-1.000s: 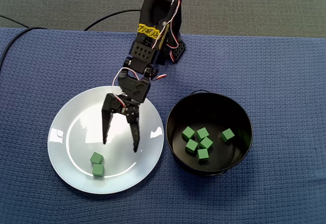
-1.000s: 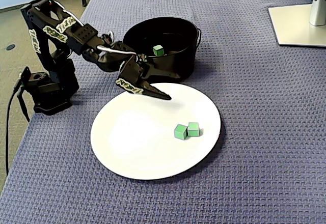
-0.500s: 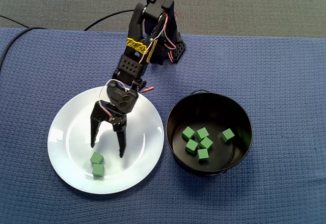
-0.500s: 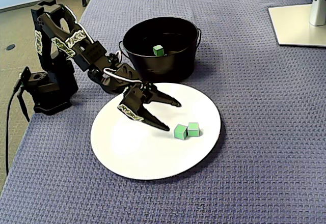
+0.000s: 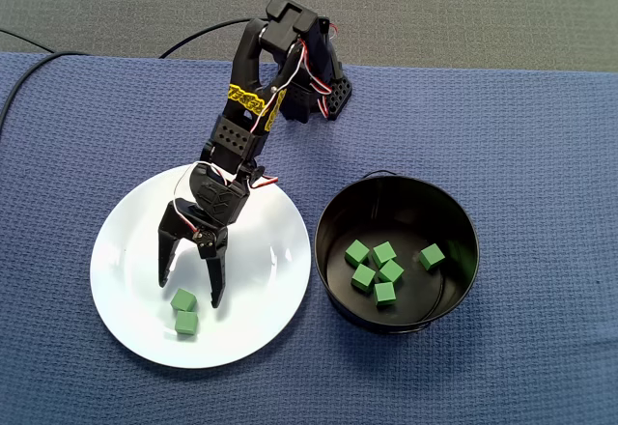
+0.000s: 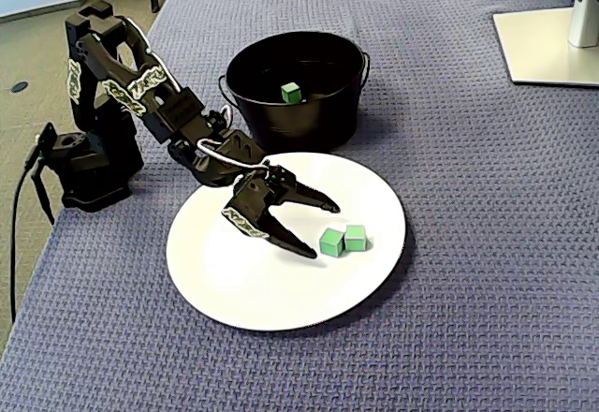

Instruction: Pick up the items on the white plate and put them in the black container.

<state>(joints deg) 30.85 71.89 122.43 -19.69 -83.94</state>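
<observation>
The hand [image 5: 188,291] is spread wide open over the white plate [image 5: 275,280] and grips nothing. In a fixed view from above, its 2 fingers point down the picture toward 2 green cubes. The nearer cube [image 5: 183,300] sits just beyond the tips, roughly in line with the gap between them. The farther cube [image 5: 185,323] lies just past the first, close to the plate's lower rim. In a fixed view from the side, the hand [image 6: 325,231] comes in from the left. The nearer cube [image 6: 331,242] is just beside its lower fingertip, and the farther cube [image 6: 356,237] touches or almost touches it. Whether the tips rest on the plate [image 6: 243,286] cannot be told.

The black container [image 5: 406,203] stands to the right of the plate, close to its rim, and holds 6 green cubes [image 5: 384,252]. From the side only 1 cube [image 6: 291,92] shows inside the container [image 6: 299,122].

A blue cloth [image 5: 541,155] covers the worktop. The arm's base [image 6: 89,164] stands at the cloth's edge.
</observation>
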